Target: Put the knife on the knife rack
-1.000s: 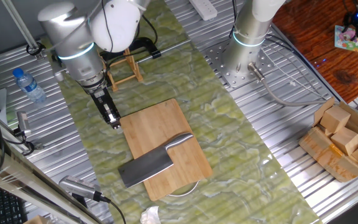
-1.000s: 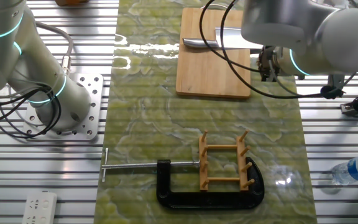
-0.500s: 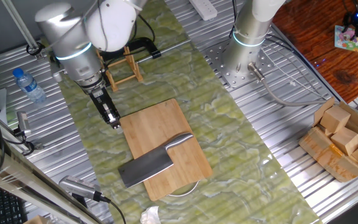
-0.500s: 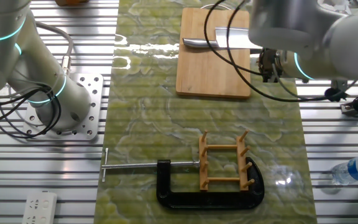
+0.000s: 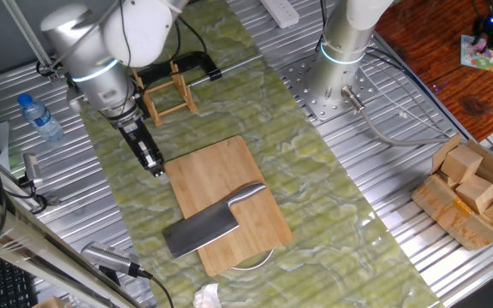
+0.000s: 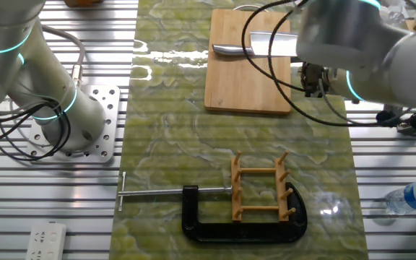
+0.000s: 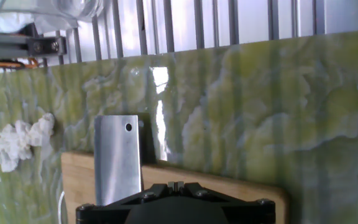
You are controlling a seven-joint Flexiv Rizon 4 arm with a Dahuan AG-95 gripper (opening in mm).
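Cleaver (image 5: 210, 224) lies flat on the bamboo cutting board (image 5: 229, 175) in one fixed view, below and to the right of the gripper (image 5: 155, 168), which hangs at the board's near corner — clear of the knife. The wooden knife rack (image 5: 169, 96) stands behind the gripper, beside a black clamp (image 5: 197, 63).

In the other fixed view the gripper (image 6: 312, 84) sits off the board's (image 6: 245, 79) right edge; the cleaver's handle (image 6: 230, 50) shows to its upper left, the rack (image 6: 262, 189) well below.

The hand view shows the grey blade (image 7: 117, 158) ahead, overhanging the board (image 7: 229, 186) — whether the fingers are parted I cannot tell.
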